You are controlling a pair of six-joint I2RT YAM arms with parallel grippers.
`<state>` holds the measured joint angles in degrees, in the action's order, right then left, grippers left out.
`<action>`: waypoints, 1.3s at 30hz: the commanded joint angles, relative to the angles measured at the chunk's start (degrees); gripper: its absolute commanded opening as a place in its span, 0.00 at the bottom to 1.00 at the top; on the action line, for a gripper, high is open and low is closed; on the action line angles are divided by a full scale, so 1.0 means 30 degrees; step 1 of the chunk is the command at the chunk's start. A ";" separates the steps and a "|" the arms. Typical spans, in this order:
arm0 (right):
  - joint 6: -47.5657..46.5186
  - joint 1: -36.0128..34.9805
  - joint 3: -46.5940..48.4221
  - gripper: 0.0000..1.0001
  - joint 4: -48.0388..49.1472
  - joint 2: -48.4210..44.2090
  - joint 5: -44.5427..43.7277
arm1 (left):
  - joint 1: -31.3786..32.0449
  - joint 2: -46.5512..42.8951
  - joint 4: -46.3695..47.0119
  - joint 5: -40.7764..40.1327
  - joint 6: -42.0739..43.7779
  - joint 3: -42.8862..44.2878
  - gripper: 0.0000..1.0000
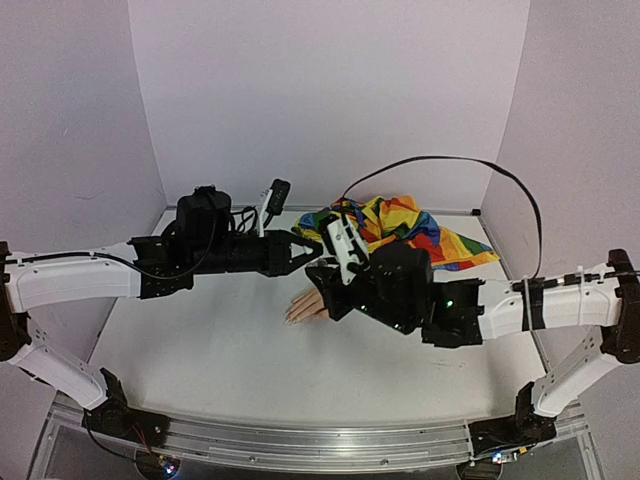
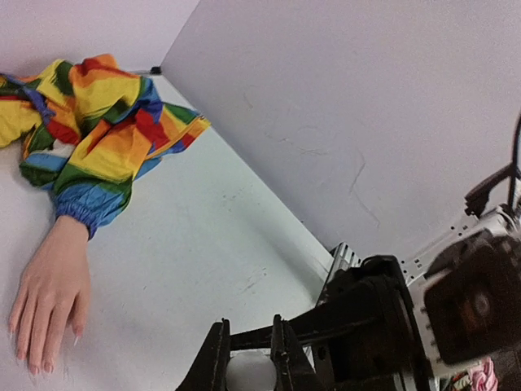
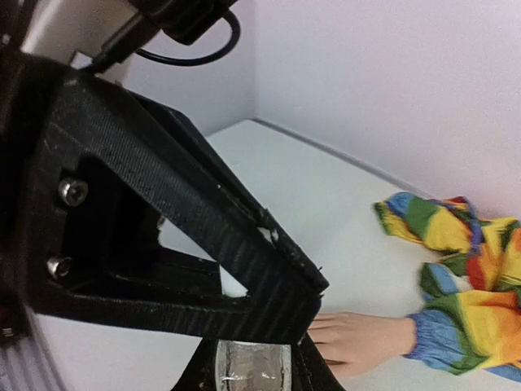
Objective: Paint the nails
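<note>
Bottle (image 3: 248, 375): clear, clamped between the fingers of the right gripper (image 3: 254, 365); contents cannot be told. Left gripper (image 1: 308, 252) is closed right at the right gripper, tip to tip above the table (image 2: 203, 244); what it pinches, if anything, cannot be told. Hand (image 2: 49, 297) lies palm down on the table, just below and beside the two grippers, not touched by either. Nails (image 2: 32, 368) sit at its fingertips, pointing toward the arms' side. Sleeve (image 2: 98, 122) is bunched at the back wall, right of centre. Open table lies left and front of the hand; walls close three sides.
</note>
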<state>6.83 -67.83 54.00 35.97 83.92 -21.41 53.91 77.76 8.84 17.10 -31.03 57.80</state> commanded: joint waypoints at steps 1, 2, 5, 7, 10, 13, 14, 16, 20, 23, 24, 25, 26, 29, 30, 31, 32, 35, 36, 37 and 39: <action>-0.3551 -0.0443 0.0681 0.00 0.0470 0.1184 -1.3107 | -0.0219 -0.0674 -0.1486 -0.3755 -0.1964 -0.0048 0.00; -0.3348 -0.0445 0.0676 0.00 0.0603 0.1226 -1.2295 | -0.0220 -0.0538 -0.1523 -0.3627 -0.2146 0.0018 0.00; -0.3342 -0.0433 0.0759 0.00 0.1091 0.1390 -0.9950 | -0.0216 -0.0445 -0.1615 -0.3526 -0.2122 0.0054 0.00; -0.3330 -0.0158 0.0718 0.00 0.1151 0.1291 -0.7387 | -0.0225 -0.0563 -0.1613 -0.3309 -0.1954 0.0033 0.00; -0.2582 0.0698 0.0246 0.00 0.1126 0.0648 -0.2805 | -0.0245 -0.0882 -0.1614 -0.2329 -0.1258 0.0040 0.24; -0.1451 0.1916 -0.0319 0.00 0.1107 -0.0215 0.3587 | -0.0245 -0.1716 -0.1566 -0.2107 -0.0648 -0.0277 0.70; -0.1038 0.2530 -0.0441 0.00 0.1107 -0.0411 0.6396 | -0.0245 -0.2052 -0.1551 -0.2095 -0.0381 -0.0348 0.77; -0.0073 0.3966 -0.0586 0.00 0.1216 -0.0600 1.2499 | -0.0238 -0.2638 -0.1448 -0.1734 0.0726 -0.0413 0.83; 0.3134 0.5768 -0.0228 0.00 0.2462 -0.0498 2.0470 | -0.0266 -0.3516 -0.0396 0.1326 0.2896 -0.0327 0.86; 0.4989 0.5893 0.0132 0.00 0.4440 -0.0434 2.4754 | -0.0273 -0.3561 0.1045 0.5039 0.3905 -0.0179 0.86; 0.5681 0.5902 0.0175 0.00 0.5321 -0.0409 2.5763 | -0.0274 -0.3411 0.1423 0.5892 0.4000 -0.0083 0.86; 0.6295 0.5885 0.0269 0.00 0.6109 -0.0383 2.6614 | -0.0271 -0.3227 0.1668 0.6449 0.4019 0.0065 0.85; 0.6767 0.5883 0.0346 0.00 0.6706 -0.0377 2.7182 | -0.0271 -0.3054 0.1856 0.6925 0.4018 0.0193 0.85; 0.7969 0.5869 0.0126 0.00 0.8611 -0.0447 2.8088 | -0.0247 -0.2293 0.2717 0.8773 0.3694 0.0459 0.81; 0.8163 0.5895 -0.0041 0.00 0.8948 -0.0459 2.8095 | -0.0238 -0.2097 0.2939 0.9541 0.3498 0.0630 0.79; 0.8268 0.5869 -0.0176 0.00 0.9203 -0.0463 2.8070 | -0.0245 -0.1851 0.3132 1.0307 0.3312 0.0754 0.77; 0.8358 0.5863 -0.0299 0.00 0.9392 -0.0467 2.8005 | -0.0223 -0.1574 0.3357 1.0981 0.3131 0.0858 0.75; 0.8699 0.5882 -0.0300 0.00 0.9829 -0.0344 2.7941 | -0.0183 -0.1301 0.3727 1.1560 0.2726 0.1069 0.63; 0.8785 0.5882 -0.0190 0.00 0.9884 -0.0273 2.8047 | -0.0186 -0.1261 0.3758 1.1508 0.2593 0.1132 0.59; 0.8833 0.5882 -0.0099 0.00 0.9895 -0.0235 2.8204 | -0.0187 -0.1212 0.3824 1.1417 0.2518 0.1161 0.58; 0.8694 0.5867 -0.0096 0.00 0.9896 -0.0229 2.8423 | -0.0116 -0.0994 0.3949 1.1248 0.2447 0.1222 0.50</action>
<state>31.07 -50.22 52.16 59.00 84.84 59.66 53.28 74.50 15.55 47.79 -22.79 57.65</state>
